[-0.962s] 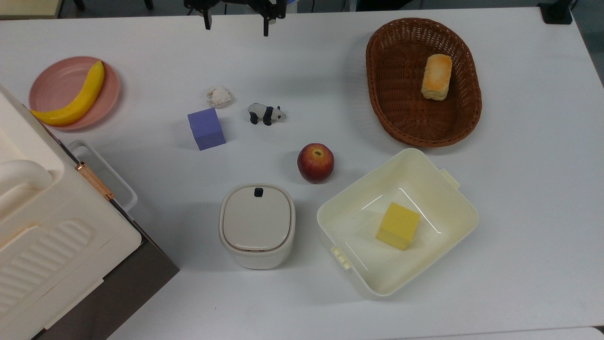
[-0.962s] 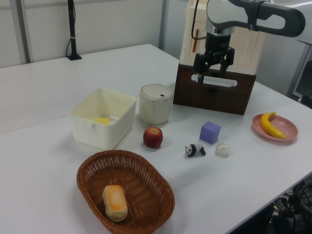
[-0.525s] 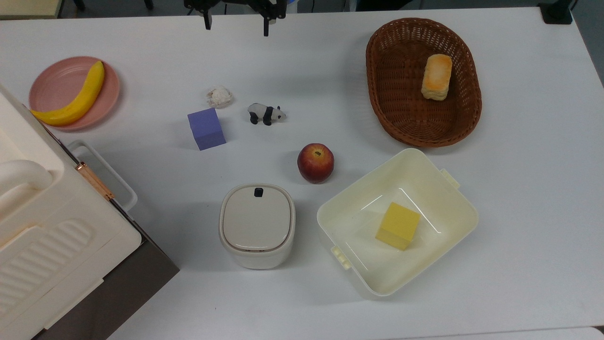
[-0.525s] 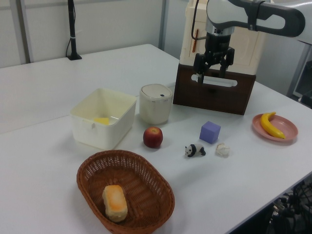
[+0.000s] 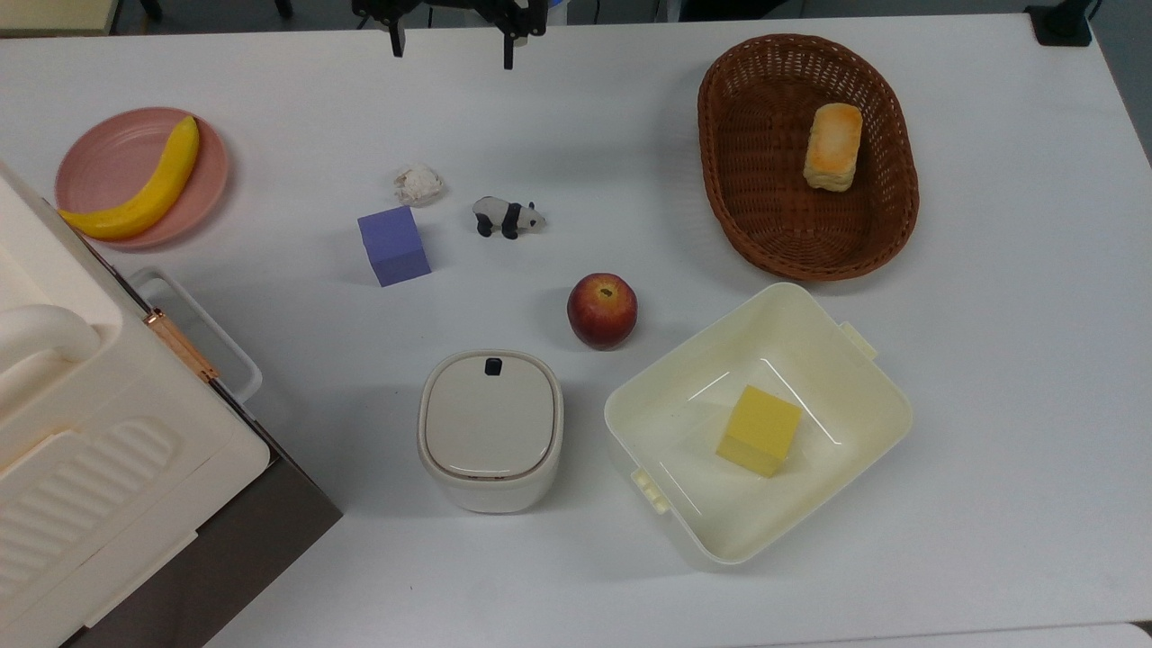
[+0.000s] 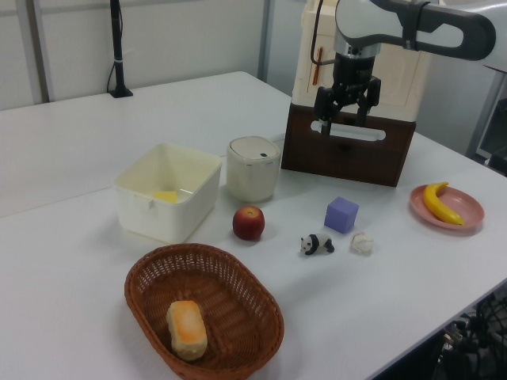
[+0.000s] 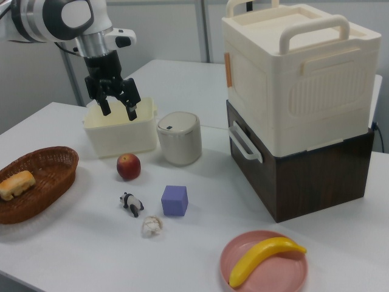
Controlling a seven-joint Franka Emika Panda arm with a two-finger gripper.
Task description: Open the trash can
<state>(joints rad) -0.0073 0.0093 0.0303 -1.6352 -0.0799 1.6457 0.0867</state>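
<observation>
Nothing is seen to have moved since the earlier frames; arm and objects are matched in place. Gripper (image 5: 450,49) is held high at 12 o'clock in the top view, fingers spread apart, nothing held. Trash can (image 5: 490,430) is sat at 6 o'clock from it, well apart, lid shut, black button (image 5: 493,366) on the lid edge facing the arm. Risk is judged: a press landed off the small button would tip or slide the light can; a low approach could clip the panda (image 5: 508,217), purple cube (image 5: 394,245) or apple (image 5: 602,310) lying between. Open room is left above the lid; the cream tub (image 5: 882,396) at 3 o'clock and brown box (image 5: 225,549) at 9 o'clock crowd the sides.
</observation>
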